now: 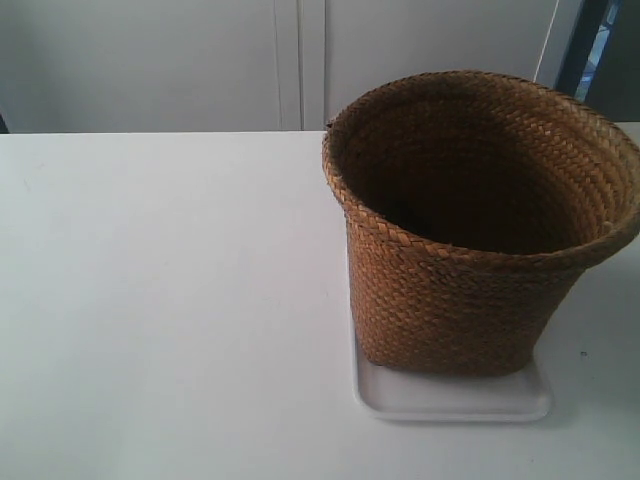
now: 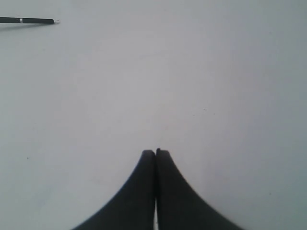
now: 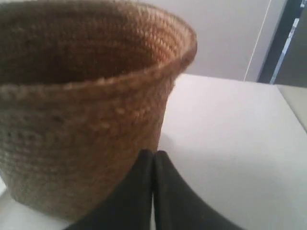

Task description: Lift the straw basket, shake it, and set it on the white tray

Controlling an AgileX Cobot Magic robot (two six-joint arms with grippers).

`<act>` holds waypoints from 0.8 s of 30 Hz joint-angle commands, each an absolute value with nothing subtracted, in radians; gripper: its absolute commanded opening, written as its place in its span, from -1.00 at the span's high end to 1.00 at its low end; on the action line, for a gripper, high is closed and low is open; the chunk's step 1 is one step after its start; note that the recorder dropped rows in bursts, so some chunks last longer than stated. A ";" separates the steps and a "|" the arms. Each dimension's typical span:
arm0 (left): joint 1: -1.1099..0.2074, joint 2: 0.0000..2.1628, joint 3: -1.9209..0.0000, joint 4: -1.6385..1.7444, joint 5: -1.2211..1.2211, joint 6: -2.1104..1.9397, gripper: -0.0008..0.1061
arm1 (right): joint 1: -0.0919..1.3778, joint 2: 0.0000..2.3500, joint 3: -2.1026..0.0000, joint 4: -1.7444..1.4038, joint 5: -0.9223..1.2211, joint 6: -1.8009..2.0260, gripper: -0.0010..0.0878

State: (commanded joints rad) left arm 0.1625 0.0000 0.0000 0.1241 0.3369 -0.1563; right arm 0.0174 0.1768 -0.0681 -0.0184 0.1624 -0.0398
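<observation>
Exterior view: the straw basket (image 1: 470, 250) sits upright on the white tray (image 1: 450, 402), toward the view's right on the bench (image 1: 150, 300). Left wrist view: left tool (image 2: 155, 152) clenched on nothing, over bare bench. Right wrist view: right tool (image 3: 153, 153) clenched, empty, just beside the basket's wall.

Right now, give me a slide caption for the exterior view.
Brown woven-straw basket sitting on the shallow white plastic tray, on a white table; no arms in view.

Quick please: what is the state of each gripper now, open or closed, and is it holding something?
Left gripper: closed, holding nothing.
Right gripper: closed, holding nothing, close beside the straw basket.
</observation>
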 joint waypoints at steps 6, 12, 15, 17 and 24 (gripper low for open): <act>0.163 0.000 0.000 0.124 0.337 -0.156 0.99 | 0.017 0.023 -0.008 -0.018 0.237 -0.040 0.98; 0.163 0.000 0.000 0.124 0.337 -0.156 0.99 | 0.017 0.000 0.000 -0.024 0.340 -0.042 0.98; 0.163 0.000 0.000 0.124 0.337 -0.156 0.99 | 0.017 0.000 0.000 -0.024 0.357 -0.042 0.98; 0.163 0.000 0.000 0.124 0.337 -0.156 0.99 | 0.017 0.000 0.000 -0.033 0.350 -0.046 0.98; 0.163 0.000 0.000 0.124 0.337 -0.156 0.99 | 0.017 0.000 0.000 -0.035 0.350 -0.048 0.98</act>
State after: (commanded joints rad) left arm 0.1625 0.0000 0.0000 0.1241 0.3369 -0.1563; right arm 0.0174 0.0000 0.0000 -0.0352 0.3504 -0.0485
